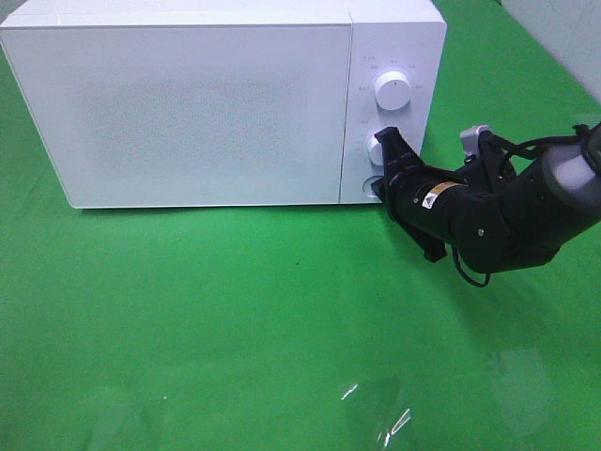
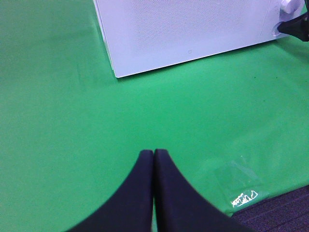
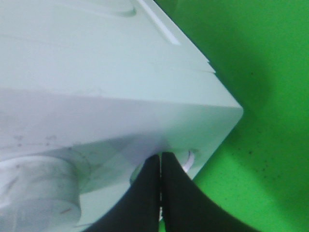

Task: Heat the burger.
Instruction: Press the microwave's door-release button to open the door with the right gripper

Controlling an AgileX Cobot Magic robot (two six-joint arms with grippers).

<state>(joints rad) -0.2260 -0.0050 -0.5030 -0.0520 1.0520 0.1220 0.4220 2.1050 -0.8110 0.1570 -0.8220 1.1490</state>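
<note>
The right claw (image 3: 160,159) is squeezing shut with nothing in it. Its tips are touching the little round button at the bottom of the white microwave's control panel. In the high view this is happening at the middle right of the frame, and the claw is covering part of the lower knob (image 1: 376,150). The left claw (image 2: 153,155) is shut too and is hanging empty over the green cloth (image 1: 235,310). The microwave door is sitting closed. The burger is not showing in any view.
</note>
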